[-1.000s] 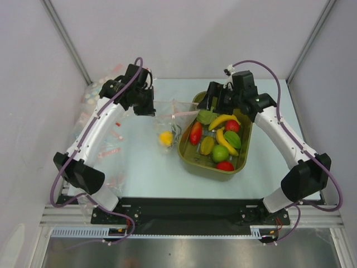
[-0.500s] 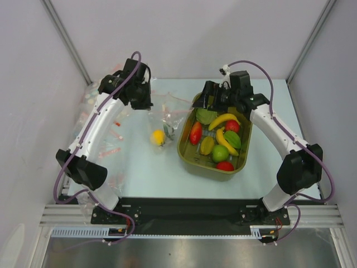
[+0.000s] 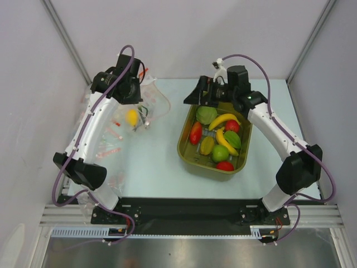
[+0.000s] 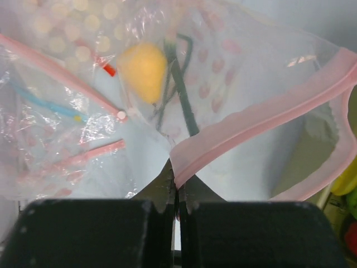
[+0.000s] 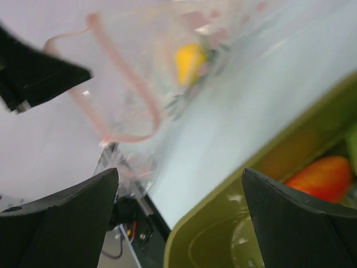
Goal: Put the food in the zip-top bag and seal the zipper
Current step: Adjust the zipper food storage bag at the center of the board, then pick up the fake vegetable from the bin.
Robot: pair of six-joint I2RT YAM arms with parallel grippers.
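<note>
**Bag held open at left; right end effector empty at the tub's far corner**

Top view: the left end effector (image 3: 137, 96) held the bag (image 3: 153, 103) over the table's (image 3: 150, 162) far left, a lemon (image 3: 131, 116) inside. The right end effector (image 3: 196, 98) hovered by the green tub (image 3: 187, 149), with the bananas (image 3: 223, 119), apple (image 3: 219, 152) and tomatoes lying nearward and rightward of it.
Left wrist view: the end effector was pinched shut on the pink zipper (image 4: 262, 120), the mouth gaping rightward.
Right wrist view: the end effector was spread wide, holding nothing, with the bag mouth ahead-left.
Judgement: the right arm was nearer the fruit, and the upper banana's long axis ran across the tub.
</note>
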